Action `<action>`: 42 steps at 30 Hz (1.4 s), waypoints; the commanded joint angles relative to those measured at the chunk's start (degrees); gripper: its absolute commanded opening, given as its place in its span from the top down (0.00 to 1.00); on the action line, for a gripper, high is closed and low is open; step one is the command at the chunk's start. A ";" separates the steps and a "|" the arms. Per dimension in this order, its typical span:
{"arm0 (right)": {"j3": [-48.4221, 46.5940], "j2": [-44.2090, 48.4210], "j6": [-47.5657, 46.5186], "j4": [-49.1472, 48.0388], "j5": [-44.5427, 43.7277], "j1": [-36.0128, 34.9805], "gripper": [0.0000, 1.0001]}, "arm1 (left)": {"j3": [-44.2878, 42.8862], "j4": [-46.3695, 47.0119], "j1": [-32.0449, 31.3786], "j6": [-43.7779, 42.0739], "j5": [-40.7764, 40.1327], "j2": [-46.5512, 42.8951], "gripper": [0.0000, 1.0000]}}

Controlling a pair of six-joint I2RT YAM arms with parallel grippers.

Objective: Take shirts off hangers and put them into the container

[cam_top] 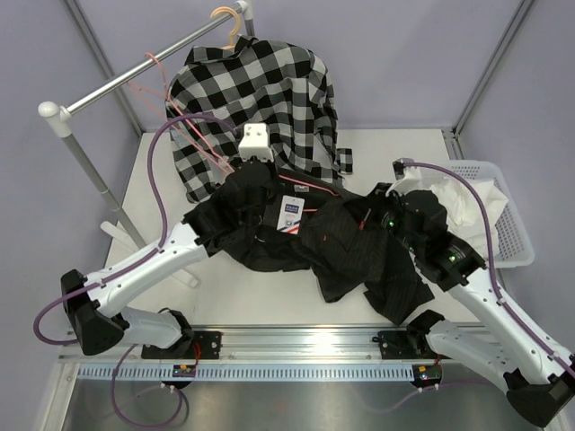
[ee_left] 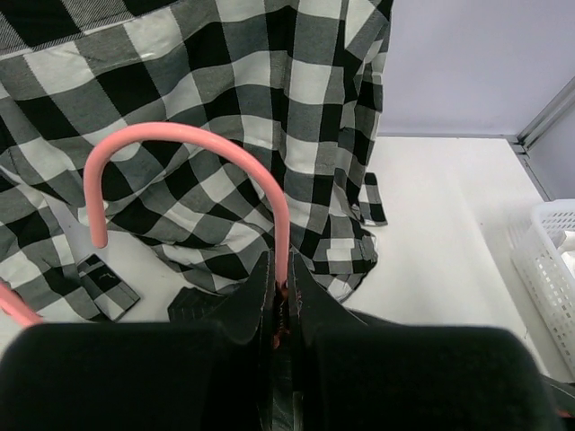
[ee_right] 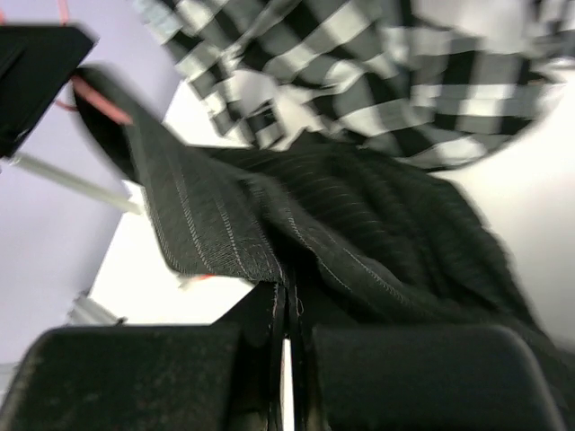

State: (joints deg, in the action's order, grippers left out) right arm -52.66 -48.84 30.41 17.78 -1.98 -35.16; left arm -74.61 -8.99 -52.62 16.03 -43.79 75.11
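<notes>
A black striped shirt (cam_top: 314, 238) hangs spread between my two grippers above the table. My left gripper (ee_left: 281, 280) is shut on the neck of a pink hanger (ee_left: 184, 142), just under its hook; from above it (cam_top: 241, 164) sits at the shirt's collar. My right gripper (ee_right: 286, 292) is shut on a shoulder of the black shirt (ee_right: 359, 224), at the garment's right side (cam_top: 370, 214). The checked shirt (cam_top: 256, 99) hangs on a beige hanger (cam_top: 229, 22) on the rail. A white shirt (cam_top: 454, 193) lies in the white lattice container (cam_top: 512, 238).
The silver rail (cam_top: 135, 76) slants across the back left on a white post (cam_top: 90, 171), with empty pink hangers (cam_top: 162, 94) dangling from it. The container's wall (ee_left: 548, 260) shows at the right of the left wrist view. Grey walls close in the table.
</notes>
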 commanded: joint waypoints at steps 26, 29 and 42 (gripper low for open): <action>-18.52 3.66 -13.80 25.20 0.38 13.18 1.00 | 13.70 3.46 0.59 -3.11 -7.45 -16.40 1.00; -20.54 2.70 -13.19 26.07 4.43 13.18 1.00 | 13.00 3.63 0.59 -2.76 -6.14 -15.52 1.00; -22.84 -3.81 -12.40 32.84 5.67 17.31 1.00 | 18.18 8.73 0.59 -4.96 -4.99 -23.60 1.00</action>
State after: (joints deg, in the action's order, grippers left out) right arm -73.06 -53.28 19.11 46.54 9.43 -22.02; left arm -57.82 -2.59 -53.91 15.40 -39.68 56.75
